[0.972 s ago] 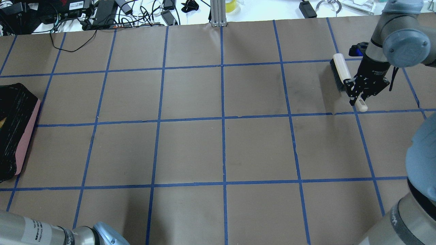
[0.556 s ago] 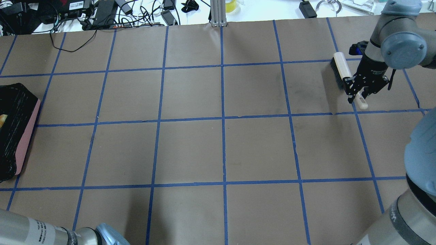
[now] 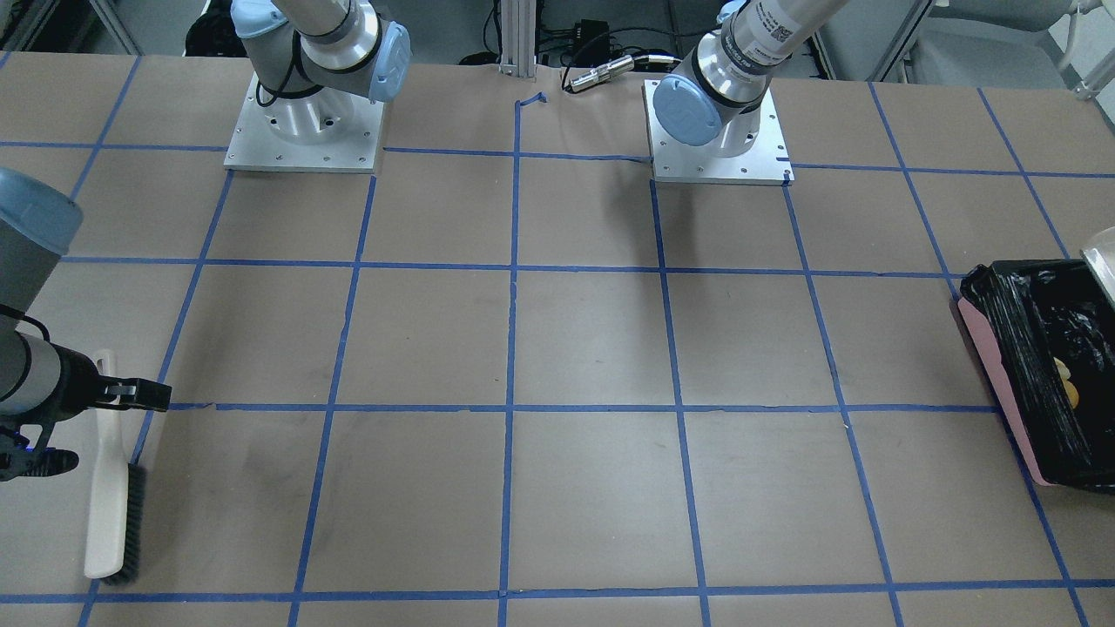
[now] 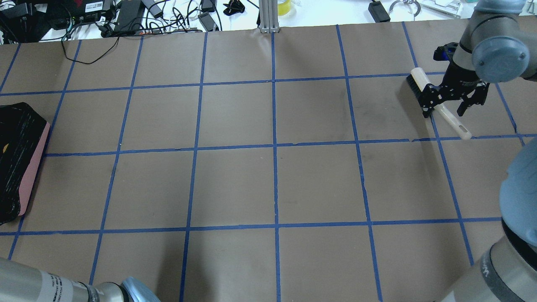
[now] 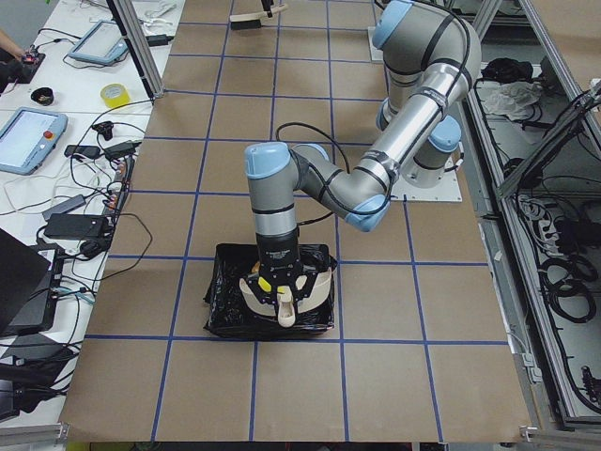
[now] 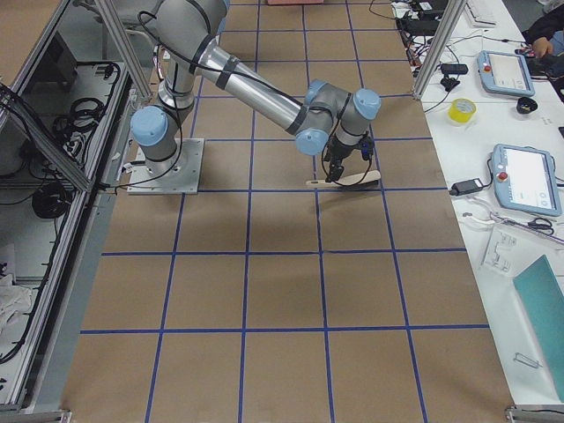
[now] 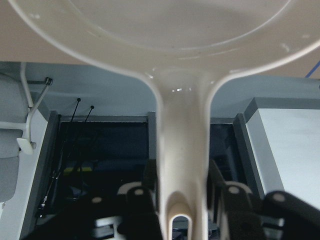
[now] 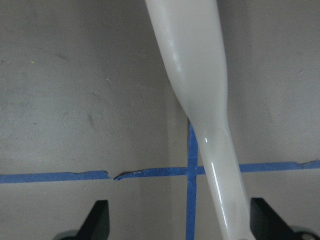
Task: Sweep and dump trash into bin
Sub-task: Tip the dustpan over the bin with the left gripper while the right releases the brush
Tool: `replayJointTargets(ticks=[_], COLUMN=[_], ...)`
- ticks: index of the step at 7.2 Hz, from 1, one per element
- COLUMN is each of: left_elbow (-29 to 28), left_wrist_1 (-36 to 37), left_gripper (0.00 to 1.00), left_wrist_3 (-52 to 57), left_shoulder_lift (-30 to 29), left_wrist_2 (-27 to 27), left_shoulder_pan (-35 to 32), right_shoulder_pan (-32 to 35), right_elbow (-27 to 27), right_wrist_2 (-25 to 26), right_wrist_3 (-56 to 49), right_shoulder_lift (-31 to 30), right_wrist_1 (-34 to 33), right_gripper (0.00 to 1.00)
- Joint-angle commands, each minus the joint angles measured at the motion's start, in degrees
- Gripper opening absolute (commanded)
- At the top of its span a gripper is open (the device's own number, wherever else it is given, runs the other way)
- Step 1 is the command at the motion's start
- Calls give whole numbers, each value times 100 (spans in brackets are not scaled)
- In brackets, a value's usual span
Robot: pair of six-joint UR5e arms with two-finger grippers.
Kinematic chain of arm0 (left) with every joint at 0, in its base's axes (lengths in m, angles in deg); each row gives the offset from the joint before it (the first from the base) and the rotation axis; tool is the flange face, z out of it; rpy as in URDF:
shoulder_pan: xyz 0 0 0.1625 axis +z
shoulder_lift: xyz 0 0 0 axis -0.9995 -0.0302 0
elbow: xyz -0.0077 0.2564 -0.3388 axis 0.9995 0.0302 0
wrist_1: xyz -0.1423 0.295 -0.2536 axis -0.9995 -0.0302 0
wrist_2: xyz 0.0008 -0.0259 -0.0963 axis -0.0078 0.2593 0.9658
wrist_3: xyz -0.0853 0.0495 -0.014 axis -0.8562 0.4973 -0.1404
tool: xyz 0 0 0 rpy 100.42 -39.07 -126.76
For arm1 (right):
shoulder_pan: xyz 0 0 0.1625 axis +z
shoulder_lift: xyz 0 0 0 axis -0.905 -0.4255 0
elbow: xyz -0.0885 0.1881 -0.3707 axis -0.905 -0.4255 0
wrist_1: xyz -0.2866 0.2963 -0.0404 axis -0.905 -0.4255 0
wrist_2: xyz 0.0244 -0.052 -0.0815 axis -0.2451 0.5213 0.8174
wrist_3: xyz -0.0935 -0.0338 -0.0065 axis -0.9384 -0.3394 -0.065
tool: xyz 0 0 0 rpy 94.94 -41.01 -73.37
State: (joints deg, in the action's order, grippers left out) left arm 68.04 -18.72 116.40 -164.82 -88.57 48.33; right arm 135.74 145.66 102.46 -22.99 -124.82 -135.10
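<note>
The bin [image 3: 993, 366] is pink-sided with a black bag and stands at the table's left end [image 4: 32, 167]. Yellow-orange trash [image 3: 1066, 380] lies inside it; I cannot tell the pieces apart. My left gripper [image 7: 182, 197] is shut on the handle of the beige dustpan [image 7: 180, 115] and holds it over the bin [image 5: 225, 305]. My right gripper [image 4: 444, 110] is open, with its fingers [image 8: 97, 220] wide on either side of the handle of the cream brush [image 4: 419, 82]. The brush lies on the table.
Blue tape lines divide the brown table [image 4: 272, 184] into squares. Cables and electronics [image 4: 126, 16] lie along the far edge. An aluminium post [image 4: 268, 16] stands at the far middle. Both arm bases [image 3: 300, 131] sit at the robot's side.
My right gripper has opened and let go of the brush handle. The handle end has swung outward and now lies flat on the table. The left arm moved a little up and sideways.
</note>
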Motion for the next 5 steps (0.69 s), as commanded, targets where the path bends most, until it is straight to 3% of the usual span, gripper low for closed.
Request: replayJointTargets(ticks=[1,4,5], left_elbow=[147,350,368], left_wrist_1=[283,1267,1287], left_gripper=[0,0,0], left_wrist_3=[-4,233,224], left_shoulder_lift=[182,315,350], left_wrist_2=[-125,-230,-327], left_shoulder_pan=[-224,-233,-233], right_shoulder_pan=[0,17,70], right_elbow=[-59,-85,-199], right_wrist_2=[25,17,-62], right_wrist_3=[62,62,71], right_shoulder_lift=[-241,-1242,-1532], right_wrist_1=[237,667,930], right_gripper=[100,100,100])
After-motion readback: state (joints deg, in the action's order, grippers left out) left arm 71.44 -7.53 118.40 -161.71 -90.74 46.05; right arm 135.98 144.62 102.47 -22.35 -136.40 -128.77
